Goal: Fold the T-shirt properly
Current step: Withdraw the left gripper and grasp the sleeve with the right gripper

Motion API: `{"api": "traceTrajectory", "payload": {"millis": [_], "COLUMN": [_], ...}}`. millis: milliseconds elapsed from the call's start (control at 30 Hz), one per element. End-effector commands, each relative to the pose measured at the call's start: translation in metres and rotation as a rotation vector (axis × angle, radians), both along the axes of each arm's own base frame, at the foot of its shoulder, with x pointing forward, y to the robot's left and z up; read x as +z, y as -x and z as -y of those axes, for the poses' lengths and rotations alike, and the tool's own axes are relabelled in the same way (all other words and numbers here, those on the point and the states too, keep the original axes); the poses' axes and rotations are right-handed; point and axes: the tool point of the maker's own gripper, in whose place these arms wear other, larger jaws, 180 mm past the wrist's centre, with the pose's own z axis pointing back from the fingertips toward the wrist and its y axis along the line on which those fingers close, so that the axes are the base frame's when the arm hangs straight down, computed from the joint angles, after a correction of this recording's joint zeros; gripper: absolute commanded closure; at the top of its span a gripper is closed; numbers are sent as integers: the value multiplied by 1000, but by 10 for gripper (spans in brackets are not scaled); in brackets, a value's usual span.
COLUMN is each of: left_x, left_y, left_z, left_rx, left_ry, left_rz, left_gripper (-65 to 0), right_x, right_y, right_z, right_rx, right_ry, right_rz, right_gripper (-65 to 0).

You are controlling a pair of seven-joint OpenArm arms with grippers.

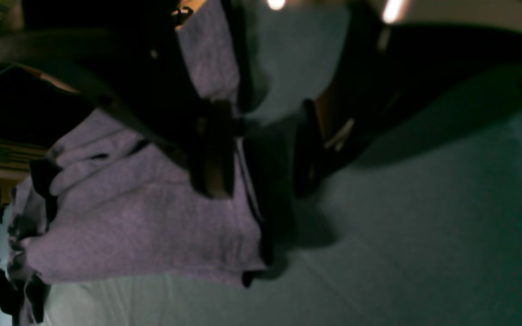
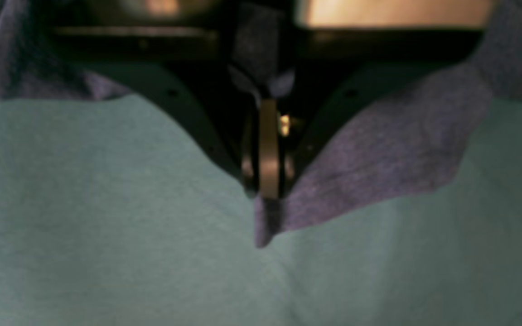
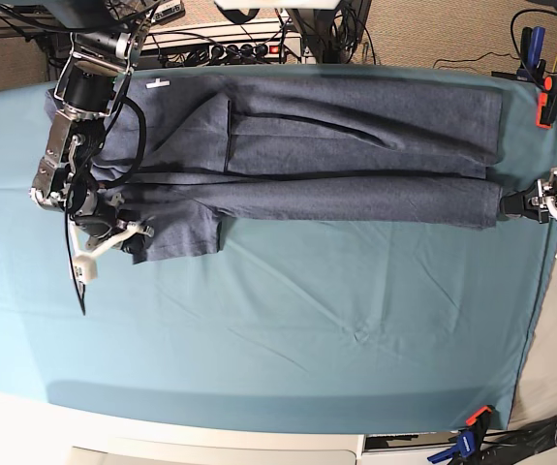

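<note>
A table draped in a teal table cloth (image 3: 288, 329) carries the T-shirt (image 3: 355, 160), which lies spread lengthwise along its far side, partly folded, one sleeve nearer the front

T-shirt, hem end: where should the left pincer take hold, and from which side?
Grip the near corner of the T-shirt hem, where the open left pincer already sits. Come in level from the bare table cloth beyond that edge: the layers lie flat there, and the edge shows clear in the left wrist view.
</note>
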Motion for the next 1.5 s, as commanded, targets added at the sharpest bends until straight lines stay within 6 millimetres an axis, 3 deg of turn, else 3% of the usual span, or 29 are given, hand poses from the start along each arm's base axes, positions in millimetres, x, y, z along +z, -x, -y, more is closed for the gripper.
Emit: {"api": "traceTrajectory", "payload": {"millis": [0, 233, 500, 600, 733, 1067, 1233, 1467], "left_x": [17, 17, 17, 17, 17, 17, 17, 21], "left_y": [-12, -12, -12, -12, -12, -12, -12, -16], "left_z": [-10, -10, -10, -11, -10, -10, -10, -12], "left_rx": [16, 16, 16, 16, 16, 16, 17, 23], "left_ry": [-8, -8, -8, -9, -8, -8, -8, -9], "left_rz": [53, 52, 52, 52, 52, 53, 53, 67], "left_gripper": [-243, -243, -243, -243, -243, -243, -243, -243], "right_x": [5, 28, 79, 89, 84, 49, 41, 41], "right_y": [-1, 12, 47, 64, 88, 139, 151, 152], "right_z": [-6, -42, -50, -51, -52, -53, -47, -40], "right_rx": [39, 212, 322, 353, 381, 406, 418, 428], "right_ry": [-8, -134, 67, 128, 164, 152, 172, 198], "right_rz": [1, 61, 187, 210, 181, 30, -18, -32], "right_gripper": [0, 0, 0, 0, 0, 0, 0, 0]}}
